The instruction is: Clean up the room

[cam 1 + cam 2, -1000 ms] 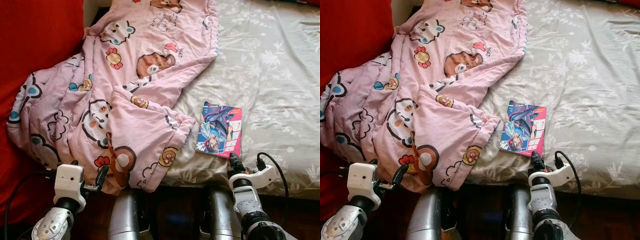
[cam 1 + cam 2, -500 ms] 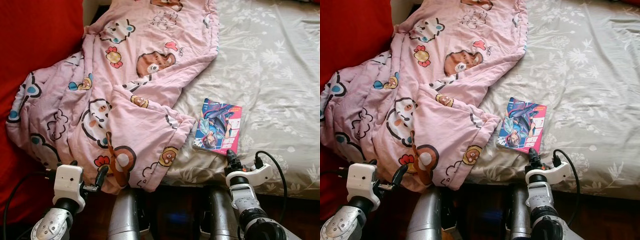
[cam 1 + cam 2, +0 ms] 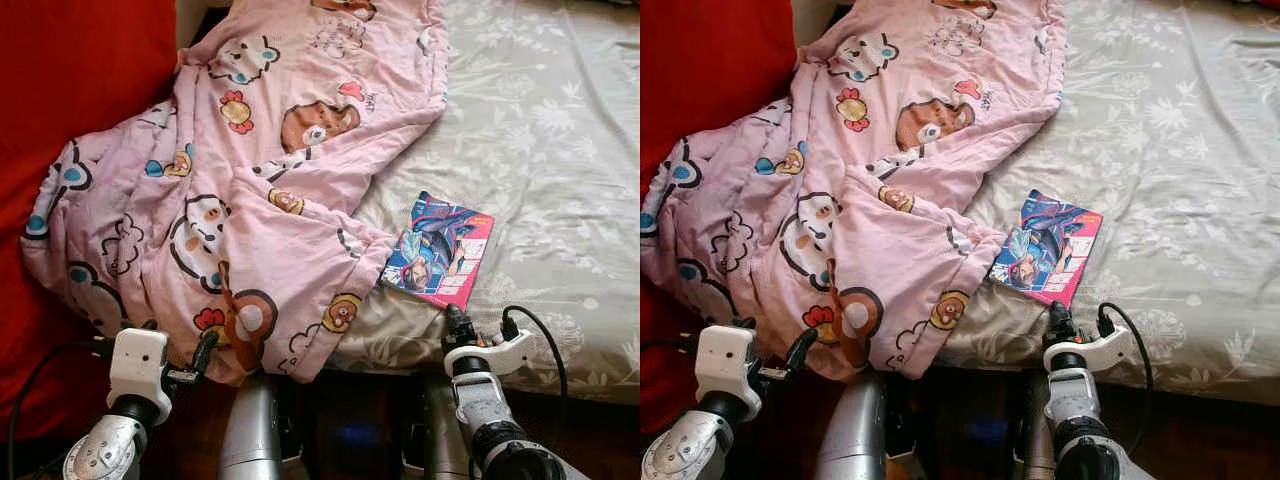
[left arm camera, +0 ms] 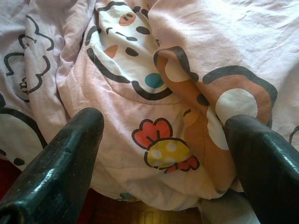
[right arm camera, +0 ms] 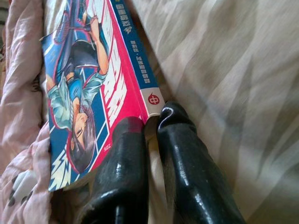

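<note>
Right claw (image 5: 152, 123): fingers nearly pressed together, only a thin gap between them, tips at the near corner of the comic book (image 3: 440, 252). One finger overlaps the cover edge, the other sits by the spine corner; nothing is pinched between them.

The comic book lies flat on the bed (image 3: 560, 150), directly ahead of the right claw and touching it, its far side close to the pink cartoon blanket (image 3: 250, 180).

Left claw (image 4: 163, 154): fingers spread wide, hovering just short of the blanket's hanging hem, which lies straight ahead between the fingers; no contact seen.

Risks, as judged:
- With the right claw this narrow, a forward push would likely slide the book across the sheet toward the blanket rather than seat it between the fingers.
- The book sits on soft bedding near the bed edge; a nudge on its corner could tip or pivot it off the mattress.
- A grip on the corner alone may bend the cover.

Containers: none visible; no bin, box or basket within reach of either claw.
</note>
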Robot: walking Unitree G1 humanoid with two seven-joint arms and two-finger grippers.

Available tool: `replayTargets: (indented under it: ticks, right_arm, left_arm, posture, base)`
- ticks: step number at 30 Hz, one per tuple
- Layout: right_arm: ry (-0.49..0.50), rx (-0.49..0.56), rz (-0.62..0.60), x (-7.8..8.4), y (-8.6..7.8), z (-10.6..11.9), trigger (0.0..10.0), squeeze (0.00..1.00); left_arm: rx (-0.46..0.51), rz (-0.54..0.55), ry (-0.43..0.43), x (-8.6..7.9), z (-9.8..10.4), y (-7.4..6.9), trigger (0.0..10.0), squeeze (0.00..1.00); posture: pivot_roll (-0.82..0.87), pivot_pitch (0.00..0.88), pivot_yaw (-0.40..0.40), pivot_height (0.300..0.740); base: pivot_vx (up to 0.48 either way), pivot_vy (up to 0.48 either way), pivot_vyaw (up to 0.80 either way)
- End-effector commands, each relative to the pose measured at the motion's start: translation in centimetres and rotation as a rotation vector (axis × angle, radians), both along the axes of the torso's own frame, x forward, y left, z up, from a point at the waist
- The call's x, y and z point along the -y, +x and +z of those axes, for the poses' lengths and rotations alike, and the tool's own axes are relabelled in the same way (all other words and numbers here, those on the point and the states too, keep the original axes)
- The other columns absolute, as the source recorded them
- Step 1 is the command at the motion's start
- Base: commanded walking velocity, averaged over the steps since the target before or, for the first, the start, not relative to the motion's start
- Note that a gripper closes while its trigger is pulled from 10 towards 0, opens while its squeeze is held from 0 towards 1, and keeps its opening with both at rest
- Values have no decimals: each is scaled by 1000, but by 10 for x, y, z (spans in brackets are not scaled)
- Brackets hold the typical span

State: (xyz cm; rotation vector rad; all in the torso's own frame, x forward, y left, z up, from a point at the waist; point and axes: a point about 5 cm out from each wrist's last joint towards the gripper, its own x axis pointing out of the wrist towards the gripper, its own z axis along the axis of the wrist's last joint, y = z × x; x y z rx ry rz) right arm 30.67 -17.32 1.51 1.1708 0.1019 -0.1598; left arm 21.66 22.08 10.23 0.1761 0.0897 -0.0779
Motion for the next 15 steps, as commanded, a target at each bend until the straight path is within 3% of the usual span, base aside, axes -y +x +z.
replayTargets:
  ticks: [1,9,11,12,15]
  right_arm:
    - [-8,-20,38,-10,-8,-9,0,0]
    - [-86,15,-7,-4,-5,-2,0,0]
    - [-196,11,-24,1,-5,1,0,0]
    - [-315,13,-41,6,-5,6,0,0]
    - [-369,61,-65,10,-3,15,0,0]
  left_arm:
    - [-28,4,31,-2,-6,-3,10000,0]
    - [-25,10,22,1,-9,3,10000,0]
    - [-19,16,13,2,-10,5,10000,0]
    - [-15,21,8,3,-11,8,10000,0]
    - [-11,31,0,4,-13,11,10000,0]
  posture:
    - [214,282,97,591]
    - [180,255,81,591]
    - [175,256,77,591]
    - [160,240,70,591]
    - [127,219,53,591]
  base:
    - [0,0,0]
    - [0,0,0]
    - [0,0,0]
    - [0,0,0]
    - [0,0,0]
